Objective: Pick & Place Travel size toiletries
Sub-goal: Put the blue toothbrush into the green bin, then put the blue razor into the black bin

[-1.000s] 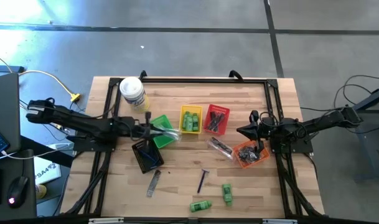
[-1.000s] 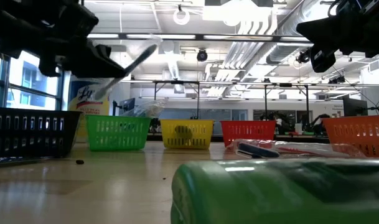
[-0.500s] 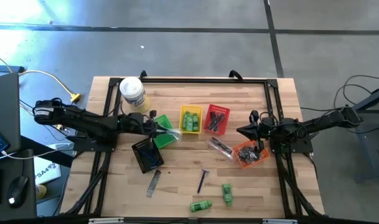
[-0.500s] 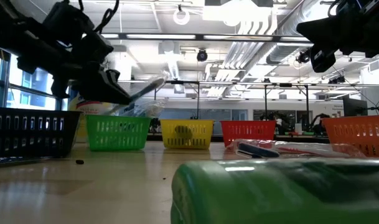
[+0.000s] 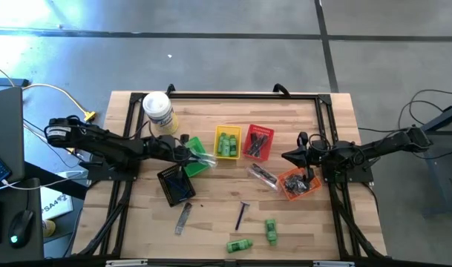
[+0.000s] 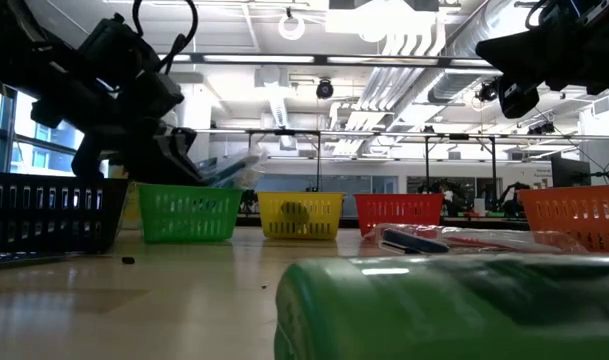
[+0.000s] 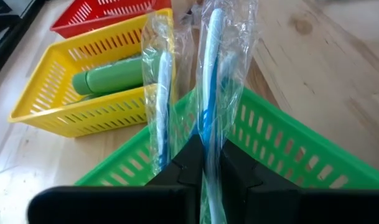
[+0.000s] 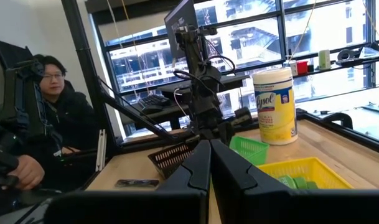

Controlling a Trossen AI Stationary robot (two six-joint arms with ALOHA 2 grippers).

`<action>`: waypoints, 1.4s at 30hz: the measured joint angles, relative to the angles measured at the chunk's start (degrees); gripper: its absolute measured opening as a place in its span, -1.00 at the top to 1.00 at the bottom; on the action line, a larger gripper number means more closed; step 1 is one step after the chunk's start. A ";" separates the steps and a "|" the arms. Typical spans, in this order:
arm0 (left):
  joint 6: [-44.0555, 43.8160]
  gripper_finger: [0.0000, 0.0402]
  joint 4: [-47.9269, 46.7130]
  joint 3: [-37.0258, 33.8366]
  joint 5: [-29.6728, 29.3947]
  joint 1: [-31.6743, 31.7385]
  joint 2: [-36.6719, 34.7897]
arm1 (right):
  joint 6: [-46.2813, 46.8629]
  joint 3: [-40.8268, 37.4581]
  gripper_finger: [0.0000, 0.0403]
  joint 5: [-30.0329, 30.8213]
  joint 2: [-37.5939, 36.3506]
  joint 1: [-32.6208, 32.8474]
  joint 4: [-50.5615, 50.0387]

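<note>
Clear plastic wraps the toothbrush (image 7: 209,93) that the left tool (image 7: 205,163) pinches between its closed fingers, holding it over the green basket (image 5: 194,152), where a second wrapped toothbrush (image 7: 159,93) already leans. The right tool (image 5: 306,158) waits shut and empty above the orange basket (image 5: 296,182). Much looks sorted: green bottles (image 5: 226,143) lie in the yellow basket (image 5: 227,133), dark pieces in the red basket (image 5: 257,142), small grey pieces in the orange one. Still out on the table (image 5: 211,219) are two green bottles (image 5: 255,236), a dark razor (image 5: 241,215), a grey comb (image 5: 183,218) and a wrapped item (image 5: 262,174) near the orange basket, so the job seems a little past halfway. Compared with a second ago, the left arm has reached forward and dipped, bringing the toothbrush from high above the green basket down to its rim; the right arm has not moved.
</note>
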 joint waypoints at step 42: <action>-20.36 0.30 -30.86 7.74 -2.45 -0.17 -36.69 | 0.44 -0.02 0.98 -0.03 0.08 0.01 -1.56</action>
